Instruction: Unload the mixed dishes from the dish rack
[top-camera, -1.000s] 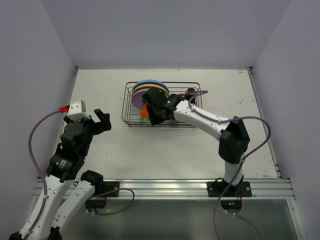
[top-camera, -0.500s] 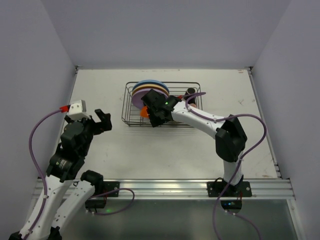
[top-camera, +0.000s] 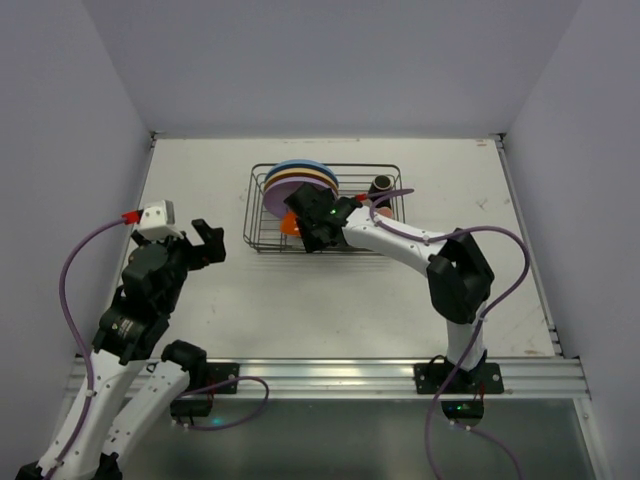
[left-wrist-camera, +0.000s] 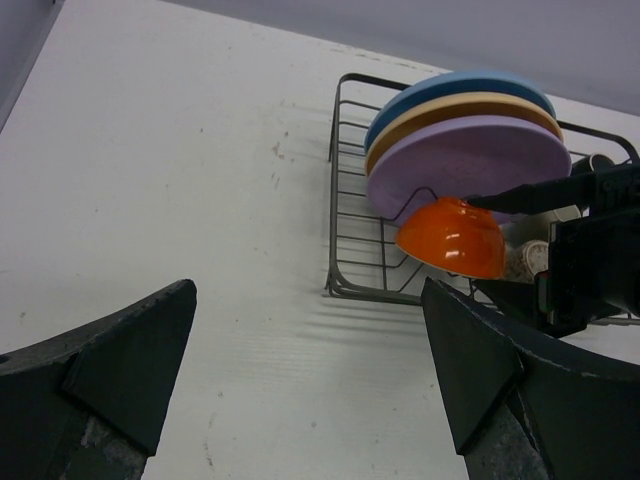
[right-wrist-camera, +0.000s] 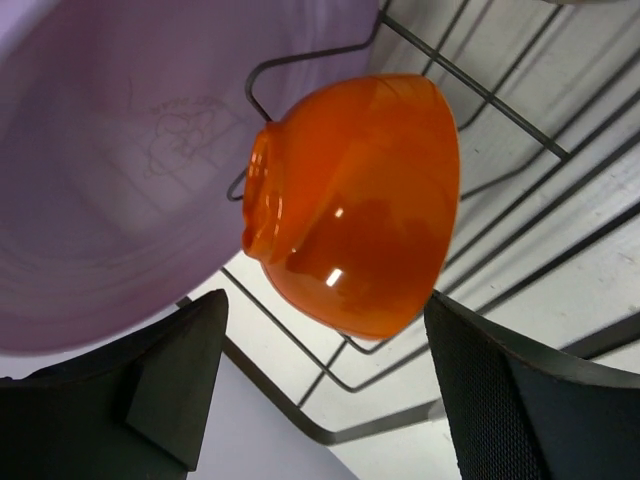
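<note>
Plates (top-camera: 298, 183) on edge in the dish rack's (left-wrist-camera: 355, 240) left half, bowl (left-wrist-camera: 452, 237) just before them, a cup (top-camera: 381, 185) at right.

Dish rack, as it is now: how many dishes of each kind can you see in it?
Plates: 3
Bowls: 1
Cups: 2 in view, a dark cup and a beige cup; the right arm may hide more
Total: 6 in view

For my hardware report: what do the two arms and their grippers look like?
The left arm and right arm have white links, black joints and purple cables. A white box with a red plug sits on the left wrist; a green light on the right. The fingers are dark, wedge-shaped.
</note>
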